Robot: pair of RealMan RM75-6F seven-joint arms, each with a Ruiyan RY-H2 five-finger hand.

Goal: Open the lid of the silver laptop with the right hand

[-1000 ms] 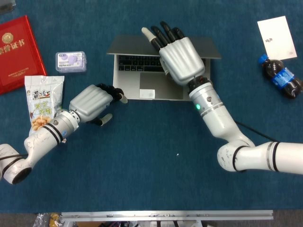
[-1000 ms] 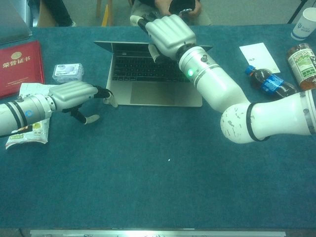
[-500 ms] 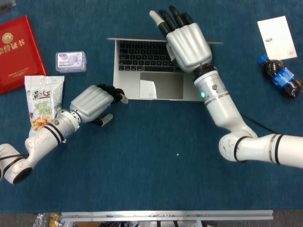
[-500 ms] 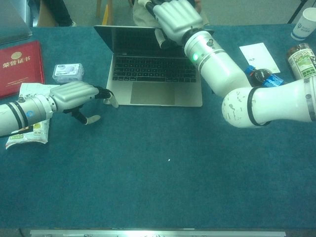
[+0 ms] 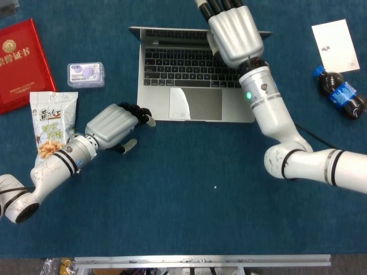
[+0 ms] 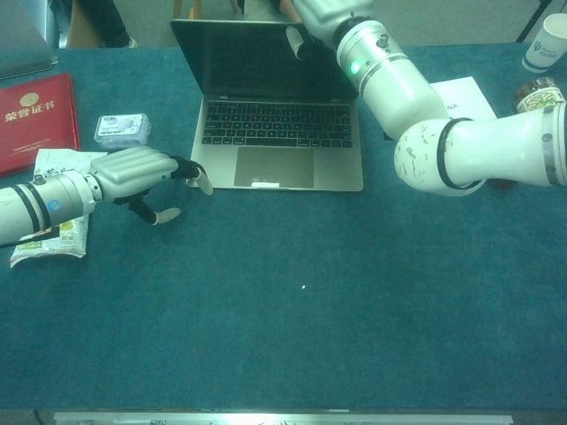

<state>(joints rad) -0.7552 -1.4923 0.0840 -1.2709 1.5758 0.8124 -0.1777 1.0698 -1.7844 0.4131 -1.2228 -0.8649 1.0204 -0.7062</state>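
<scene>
The silver laptop stands open in the middle of the blue table, its keyboard and trackpad bare. In the chest view its dark screen is raised past upright. My right hand reaches over the lid's top edge and holds it. Its thumb lies on the screen side, and its fingers run out of the top of both views. My left hand lies on the table with fingers curled, fingertips touching the laptop's front left corner.
At the left lie a red certificate book, a snack packet and a small plastic box. A cola bottle and a white card lie at the right. A paper cup stands far right.
My right hand has moved away from me with the lid, swinging it from partly open to fully raised. The left hand has stayed at the laptop's corner.
</scene>
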